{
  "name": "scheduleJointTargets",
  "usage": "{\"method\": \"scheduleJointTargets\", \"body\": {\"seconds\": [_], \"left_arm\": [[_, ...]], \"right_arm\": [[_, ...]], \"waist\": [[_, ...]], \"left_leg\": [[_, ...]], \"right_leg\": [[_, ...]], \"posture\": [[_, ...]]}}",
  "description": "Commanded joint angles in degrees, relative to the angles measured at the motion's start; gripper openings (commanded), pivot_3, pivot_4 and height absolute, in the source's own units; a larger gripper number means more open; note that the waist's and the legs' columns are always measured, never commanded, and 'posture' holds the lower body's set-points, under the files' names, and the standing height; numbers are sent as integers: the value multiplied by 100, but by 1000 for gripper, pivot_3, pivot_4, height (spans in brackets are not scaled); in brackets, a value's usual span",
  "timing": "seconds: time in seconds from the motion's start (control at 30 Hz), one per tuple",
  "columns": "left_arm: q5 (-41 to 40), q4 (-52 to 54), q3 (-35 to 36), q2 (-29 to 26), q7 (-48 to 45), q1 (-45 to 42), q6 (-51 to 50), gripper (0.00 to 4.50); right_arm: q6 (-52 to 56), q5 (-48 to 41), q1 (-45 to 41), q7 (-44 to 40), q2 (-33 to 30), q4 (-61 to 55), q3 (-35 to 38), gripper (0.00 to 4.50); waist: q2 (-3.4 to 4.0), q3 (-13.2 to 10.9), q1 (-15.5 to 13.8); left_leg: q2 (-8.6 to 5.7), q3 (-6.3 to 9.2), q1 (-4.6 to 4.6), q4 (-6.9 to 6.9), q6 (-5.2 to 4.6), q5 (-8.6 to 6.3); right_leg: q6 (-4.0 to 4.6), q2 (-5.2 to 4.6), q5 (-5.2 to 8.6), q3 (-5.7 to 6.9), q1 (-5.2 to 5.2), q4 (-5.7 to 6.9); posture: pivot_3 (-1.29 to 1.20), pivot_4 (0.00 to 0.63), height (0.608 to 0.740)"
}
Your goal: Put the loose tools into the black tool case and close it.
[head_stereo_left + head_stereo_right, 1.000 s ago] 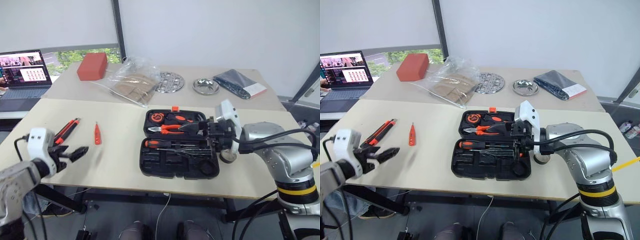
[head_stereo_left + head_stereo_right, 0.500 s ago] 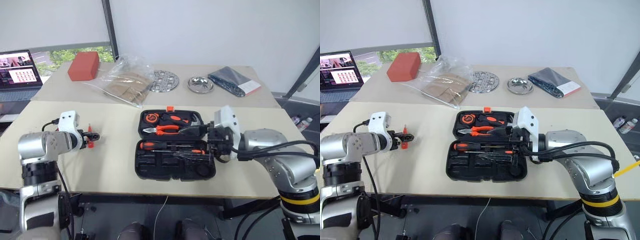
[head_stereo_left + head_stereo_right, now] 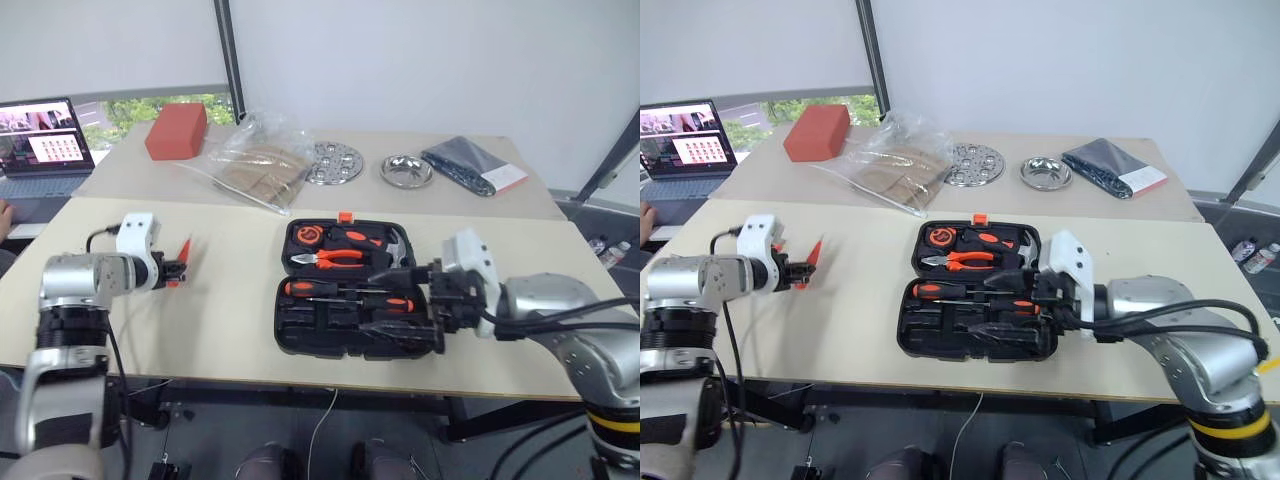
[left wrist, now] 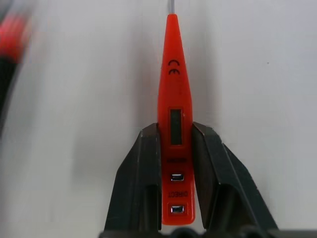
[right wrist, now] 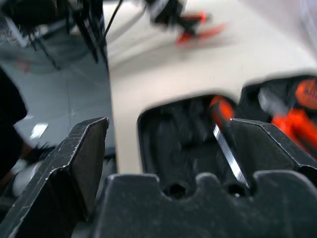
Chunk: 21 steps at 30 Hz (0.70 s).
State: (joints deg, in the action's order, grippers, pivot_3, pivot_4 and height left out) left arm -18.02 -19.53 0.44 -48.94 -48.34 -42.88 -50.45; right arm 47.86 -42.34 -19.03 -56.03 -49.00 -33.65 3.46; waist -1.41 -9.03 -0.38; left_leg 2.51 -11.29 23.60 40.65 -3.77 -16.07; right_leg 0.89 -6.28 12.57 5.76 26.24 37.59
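Tester (image 4: 174, 124) carries a CE mark and the word DIRECT by its buttons. Left gripper (image 4: 176, 148) has gone from wide open over bare table to clamped on the tester's body, at the left of the near table (image 3: 230, 330); head view shifted meanwhile. Right gripper (image 5: 166, 148) stays wide apart, empty, at the right edge of the open case (image 3: 355, 290), mid-table. Far table: red box (image 3: 177, 131), plastic bag (image 3: 255, 160), two metal dishes (image 3: 335, 162); laptop (image 3: 40, 140) far left.

Both arms are silver-grey metal with rounded joints and white wrist blocks; black cables loop along them. The right arm (image 3: 570, 320) carries a yellow-and-black band.
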Motion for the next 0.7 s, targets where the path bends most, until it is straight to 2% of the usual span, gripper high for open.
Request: {"method": "scheduleJointTargets", "body": {"seconds": [0.03,0.13,0.27,0.47,0.7], "left_arm": [[-299,998,-649,-457,-2437,-118,1230,408],[-282,1347,-1289,-450,-3736,-363,1763,408],[107,1146,-2019,53,-4296,-779,2185,408],[752,413,-2760,905,-4362,-1335,2311,408],[1331,-460,-3009,1618,-4144,-1601,2546,408]], "right_arm": [[-108,-97,210,-48,-225,-355,310,4500],[-115,-125,348,124,-239,-441,421,4500],[-27,-253,433,434,-155,-583,536,4500],[110,-577,633,960,-24,-880,709,4500],[163,-902,703,1547,112,-1004,912,4500]], "waist": [[1,0,3],[1,0,9],[0,-1,-10],[-2,-2,-24],[-6,-3,-21]], "left_leg": [[0,-3,-2,10,-1,0],[-1,-7,1,8,-25,13],[1,-6,3,18,-49,27],[2,5,13,28,-71,37],[1,10,21,32,-85,37]], "right_leg": [[-1,-5,1,2,0,3],[-6,-2,5,10,-4,-6],[-9,9,8,5,-6,-5],[-20,13,14,-6,-7,-6],[-18,14,12,-5,-6,-9]], "posture": [[0,150,736],[0,150,736],[0,150,736],[0,150,736],[0,150,736]]}}
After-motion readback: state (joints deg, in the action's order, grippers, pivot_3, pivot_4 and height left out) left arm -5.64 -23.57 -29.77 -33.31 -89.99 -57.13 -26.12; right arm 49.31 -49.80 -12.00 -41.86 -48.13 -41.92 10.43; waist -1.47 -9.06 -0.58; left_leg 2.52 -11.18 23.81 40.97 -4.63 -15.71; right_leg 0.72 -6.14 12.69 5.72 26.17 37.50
